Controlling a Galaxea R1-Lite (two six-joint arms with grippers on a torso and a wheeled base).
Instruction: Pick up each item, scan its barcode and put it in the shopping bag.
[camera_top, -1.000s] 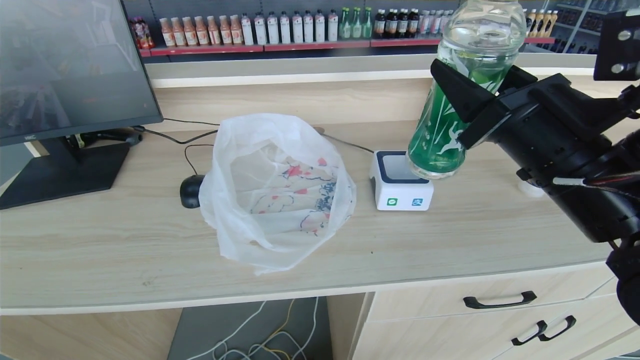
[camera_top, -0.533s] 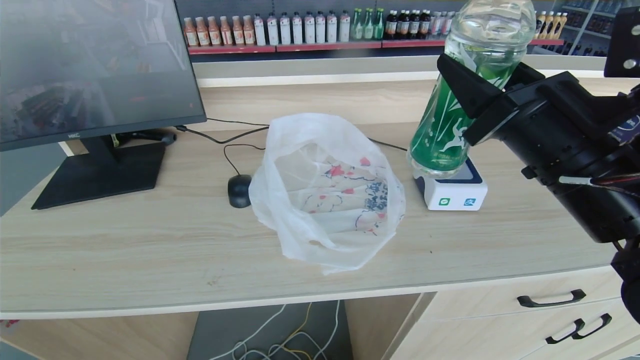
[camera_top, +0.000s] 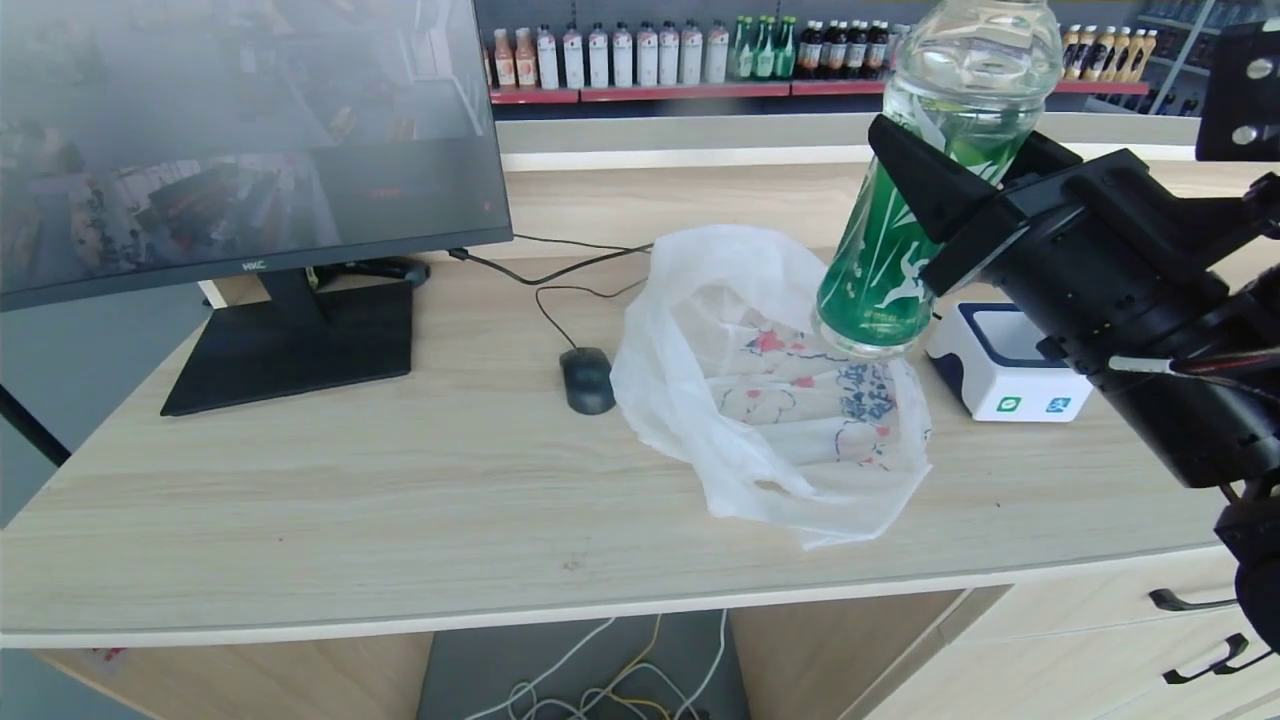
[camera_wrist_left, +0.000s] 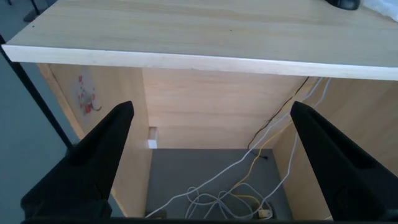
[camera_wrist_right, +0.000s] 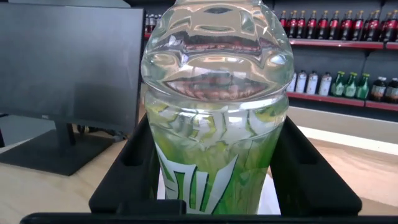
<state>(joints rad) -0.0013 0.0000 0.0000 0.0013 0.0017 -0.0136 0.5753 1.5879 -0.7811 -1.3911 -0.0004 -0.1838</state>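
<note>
A clear bottle with a green label (camera_top: 895, 240) hangs upright above the counter, with my right gripper (camera_top: 915, 200) shut on its middle. Its base is over the right rim of the white plastic shopping bag (camera_top: 770, 390), which lies open on the wooden counter (camera_top: 300, 500). The white barcode scanner (camera_top: 1010, 370) sits just right of the bag. In the right wrist view the bottle (camera_wrist_right: 217, 118) stands between the black fingers (camera_wrist_right: 134, 168). My left gripper (camera_wrist_left: 211, 155) is open with nothing in it, low in front of the counter edge (camera_wrist_left: 186, 59).
A black monitor (camera_top: 240, 130) on its stand occupies the back left. A black mouse (camera_top: 587, 380) with its cable lies left of the bag. Drawers with black handles (camera_top: 1190, 600) are below the counter at right. Loose cables (camera_wrist_left: 217, 193) lie on the floor under the counter.
I have moved left along the counter, so the whole scene has slid right. Against the counter, my right gripper has carried the bottle left, from above the scanner to above the bag's rim.
</note>
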